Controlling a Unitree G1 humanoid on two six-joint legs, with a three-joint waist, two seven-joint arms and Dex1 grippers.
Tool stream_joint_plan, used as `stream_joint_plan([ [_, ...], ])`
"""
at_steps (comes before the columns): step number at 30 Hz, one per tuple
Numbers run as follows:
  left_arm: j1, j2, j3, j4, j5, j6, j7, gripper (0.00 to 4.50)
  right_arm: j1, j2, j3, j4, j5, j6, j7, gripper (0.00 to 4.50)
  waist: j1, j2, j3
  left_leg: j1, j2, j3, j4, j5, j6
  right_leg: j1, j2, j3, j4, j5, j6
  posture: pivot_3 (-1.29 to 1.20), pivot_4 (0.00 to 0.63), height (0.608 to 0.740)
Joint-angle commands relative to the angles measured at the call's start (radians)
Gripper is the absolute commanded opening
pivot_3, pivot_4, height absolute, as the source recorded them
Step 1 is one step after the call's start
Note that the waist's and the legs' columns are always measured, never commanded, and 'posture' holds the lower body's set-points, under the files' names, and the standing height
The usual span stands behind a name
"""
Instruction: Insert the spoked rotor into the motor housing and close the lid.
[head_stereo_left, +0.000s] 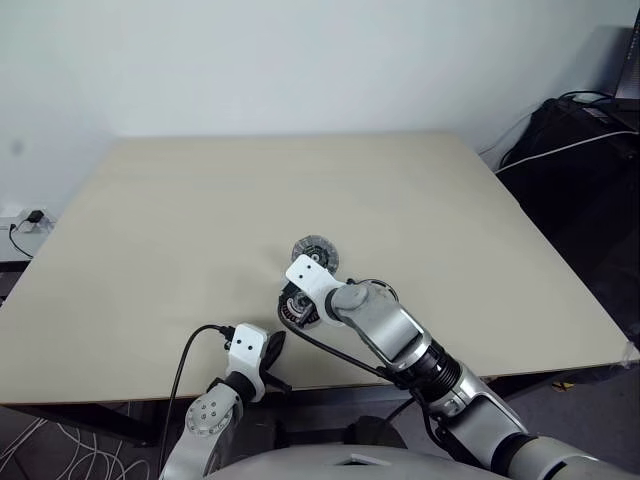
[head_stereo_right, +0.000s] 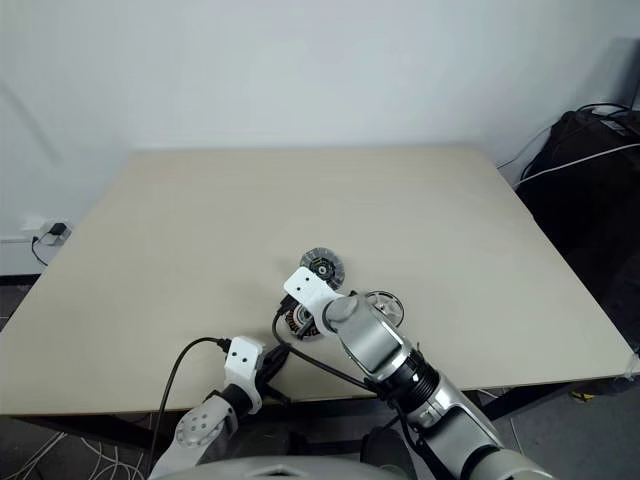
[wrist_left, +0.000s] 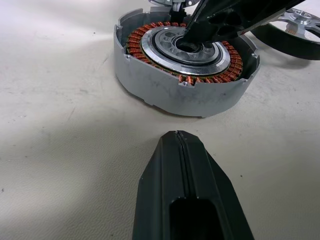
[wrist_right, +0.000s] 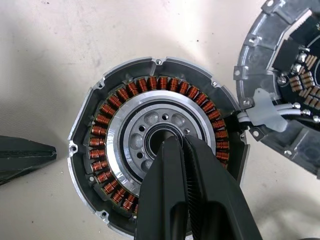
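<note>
— Starting at the grippers?

— Holding the right gripper (wrist_right: 177, 142) closed, tips pointing down, on the thin rim of the central hole of the motor housing (wrist_right: 112, 120). Holding the left gripper (wrist_left: 178, 137) shut, aiming at the housing's outer wall from near it, apart from it, low in the left eye view by the near table edge.

— Placing the housing how?

— Lying flat just below the middle of the left eye view, open face up, copper windings ringing the silver centre. Being round, showing no long axis; spin axis standing upright off the tabletop.

— Locating the other parts?

— Finding the lid (head_stereo_left: 315, 252) lying flat just above the housing in the head views; not telling whether touching. Spotting the spoked rotor (head_stereo_right: 384, 302) flat to the right of the housing, partly hidden behind the right forearm.

— Describing the surface and the room?

— Working on a pale beige table (head_stereo_left: 150, 220), matte and smooth. Facing a white wall (head_stereo_left: 300, 60) behind it, dark bags and cables (head_stereo_left: 580, 150) at the right, a wall socket (head_stereo_left: 30, 220) at the left edge.

— Judging edges and open room?

— Sitting near the front edge, toward the bottom of the frame. Leaving wide tabletop toward the upper left and upper right, the slanting right edge well apart from the parts.
</note>
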Motion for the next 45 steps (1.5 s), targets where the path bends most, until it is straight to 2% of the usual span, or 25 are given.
stream_joint_plan([
  [1, -0.011, -0.005, 0.001, -0.014, -0.002, -0.022, -0.002, 0.00, -0.018, -0.004, -0.004, -0.035, -0.011, -0.022, -0.008, 0.03, 0.000, 0.000, 0.000, 0.000, 0.000, 0.000, 0.000, 0.000, 0.000, 0.000, 0.000, 0.000, 0.000, 0.000, 0.000, 0.00, 0.000, 0.740],
  [14, -0.012, -0.009, 0.003, 0.010, -0.003, -0.037, -0.003, 0.00, -0.031, -0.101, 0.098, -0.088, -0.032, -0.171, 0.067, 0.03, 0.000, 0.000, 0.001, -0.002, 0.000, 0.000, 0.000, 0.000, 0.000, -0.002, 0.000, 0.000, 0.000, 0.000, 0.000, 0.00, 0.000, 0.740],
  [27, -0.008, -0.009, -0.005, -0.029, -0.002, -0.005, 0.001, 0.00, -0.038, -0.172, 0.178, -0.066, -0.121, -0.330, 0.150, 0.03, 0.001, 0.000, 0.001, -0.003, 0.000, 0.000, 0.001, 0.000, 0.000, -0.003, 0.000, 0.000, 0.000, 0.000, 0.000, 0.00, 0.000, 0.740],
  [36, -0.006, -0.005, -0.003, -0.030, -0.005, -0.005, -0.003, 0.00, 0.016, -0.136, 0.141, 0.038, -0.178, -0.336, 0.079, 0.03, 0.001, -0.001, 0.000, -0.002, 0.000, 0.000, 0.002, 0.000, 0.000, -0.002, 0.000, 0.000, 0.001, 0.000, -0.001, 0.00, 0.000, 0.740],
  [45, -0.010, -0.005, -0.007, -0.038, -0.003, 0.007, -0.003, 0.00, 0.025, -0.169, 0.188, 0.036, -0.259, -0.430, 0.081, 0.03, 0.008, -0.001, 0.001, 0.001, 0.000, 0.000, 0.002, 0.000, 0.000, 0.002, 0.000, -0.003, 0.001, 0.005, -0.001, 0.00, 0.000, 0.740],
])
